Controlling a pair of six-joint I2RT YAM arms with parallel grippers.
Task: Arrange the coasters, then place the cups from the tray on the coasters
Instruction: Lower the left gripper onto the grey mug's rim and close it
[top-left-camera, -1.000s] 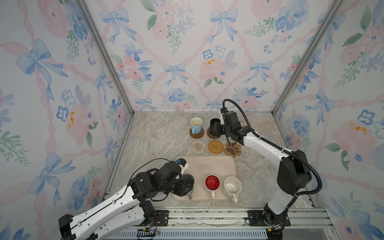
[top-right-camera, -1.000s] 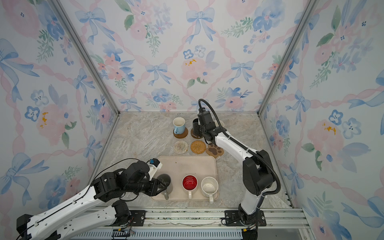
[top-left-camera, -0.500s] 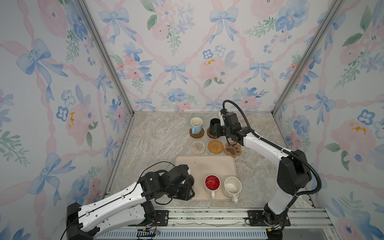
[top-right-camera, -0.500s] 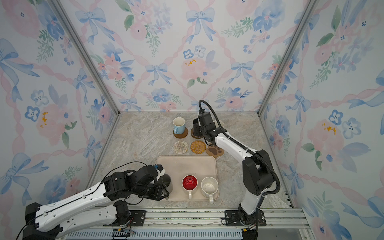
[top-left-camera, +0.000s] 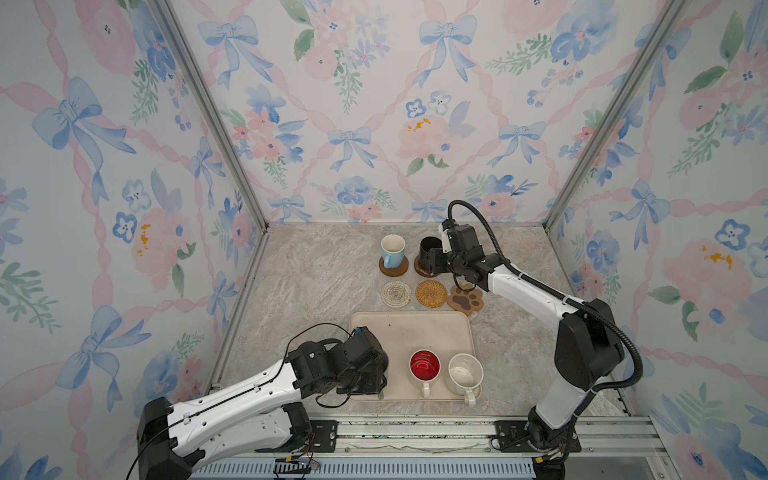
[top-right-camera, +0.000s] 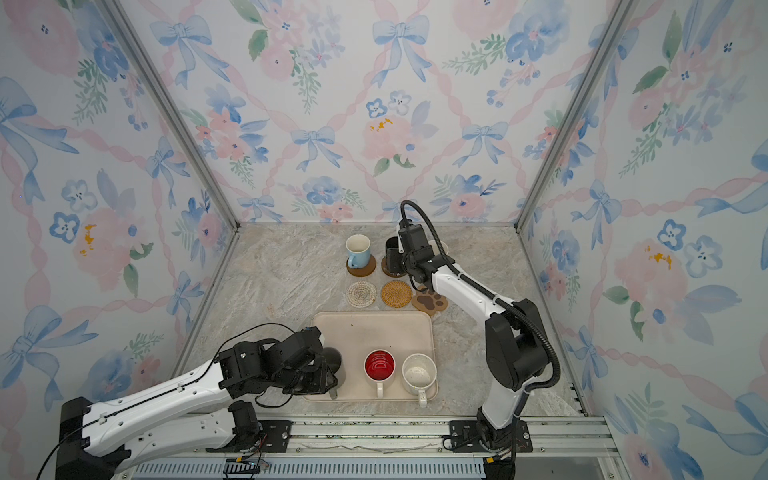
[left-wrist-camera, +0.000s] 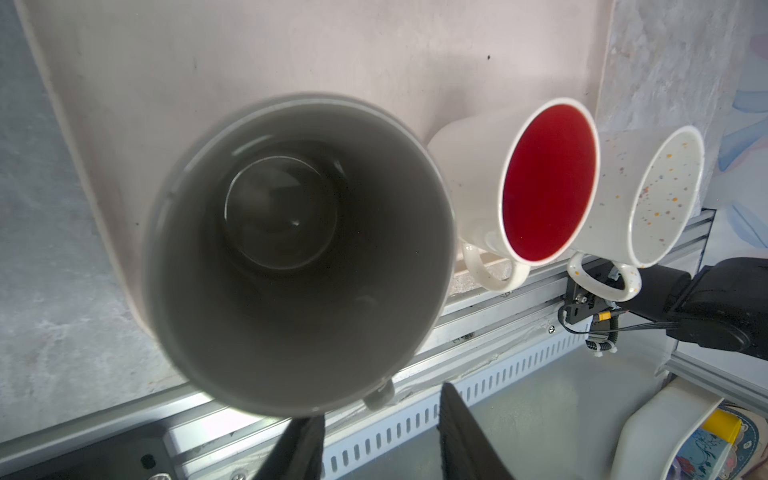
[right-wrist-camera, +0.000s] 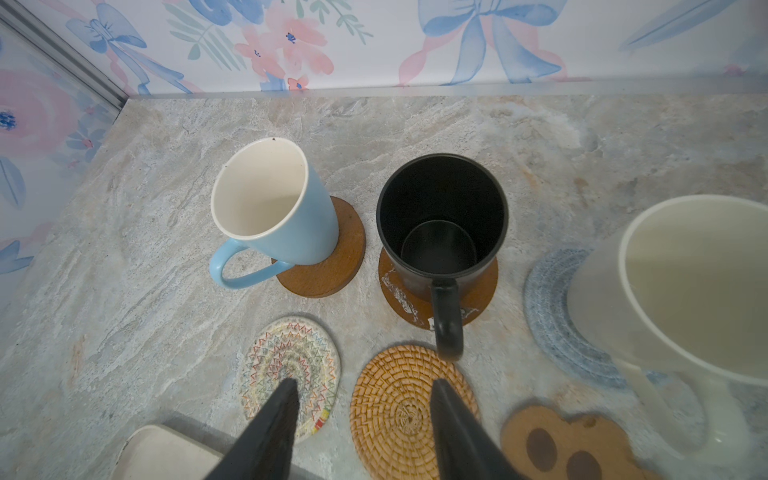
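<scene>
Though near-hidden from above, the cream mug (right-wrist-camera: 690, 286) shows on the grey-blue coaster (right-wrist-camera: 548, 320) at the right wrist; both jaws spread.

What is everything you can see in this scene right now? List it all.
tray: one, beige, front centre.
mugs by the tray's near edge: three; grey mug, white mug with red inside, speckled cream mug.
mugs on coasters: three, back row; light blue mug, black mug, cream mug.
coasters under them: three; brown disc, glossy dark-brown disc, grey-blue woven round.
bare coasters: three, middle row; cream crochet round, tan rattan round, brown paw.
table: one, marbled grey-beige.
walls: three, floral wallpaper.
left gripper: black, open, at the grey mug's handle.
right gripper: black, open, empty, near the black mug.
</scene>
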